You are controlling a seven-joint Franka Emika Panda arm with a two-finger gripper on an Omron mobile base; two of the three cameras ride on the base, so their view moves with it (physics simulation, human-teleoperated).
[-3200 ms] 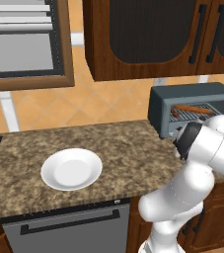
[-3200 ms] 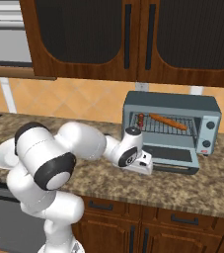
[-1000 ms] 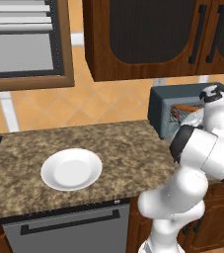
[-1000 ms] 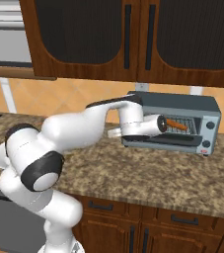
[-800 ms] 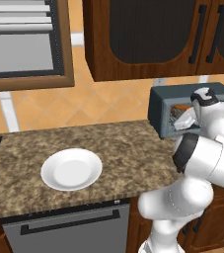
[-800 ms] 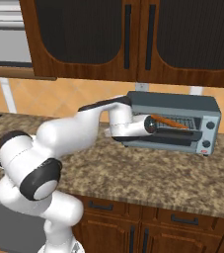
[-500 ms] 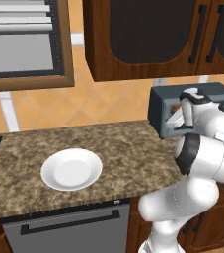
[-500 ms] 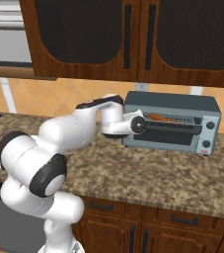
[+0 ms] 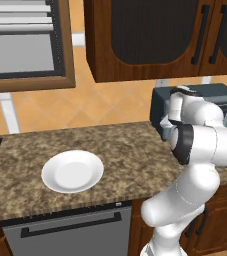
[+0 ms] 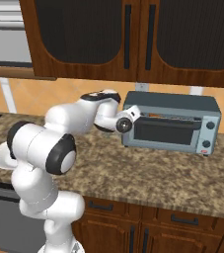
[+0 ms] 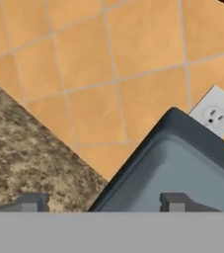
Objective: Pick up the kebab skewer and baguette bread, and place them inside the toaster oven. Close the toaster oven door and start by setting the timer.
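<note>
The grey-blue toaster oven (image 10: 170, 123) stands on the counter at the right, also seen behind my arm (image 9: 215, 102). Its door (image 10: 164, 132) stands upright against the front, dark glass with the bar handle (image 10: 165, 120) near the top. A thin orange sliver (image 10: 153, 115) shows at the door's top edge, likely the baguette bread. The kebab skewer is hidden. My gripper (image 10: 130, 118) is at the oven's front left corner. In the hand view the gripper (image 11: 103, 202) is open, holding nothing, with the oven's top left corner ahead.
Two knobs (image 10: 210, 126) (image 10: 205, 144) sit on the oven's right panel. A white plate (image 9: 72, 171) lies on the granite counter (image 9: 125, 150) at the left. A wall outlet (image 11: 213, 116) sits in the tiled backsplash behind the oven. Dark wooden cabinets hang above.
The oven door has swung up from partly open to upright against the front. My hand slid left along the front to the oven's left corner.
</note>
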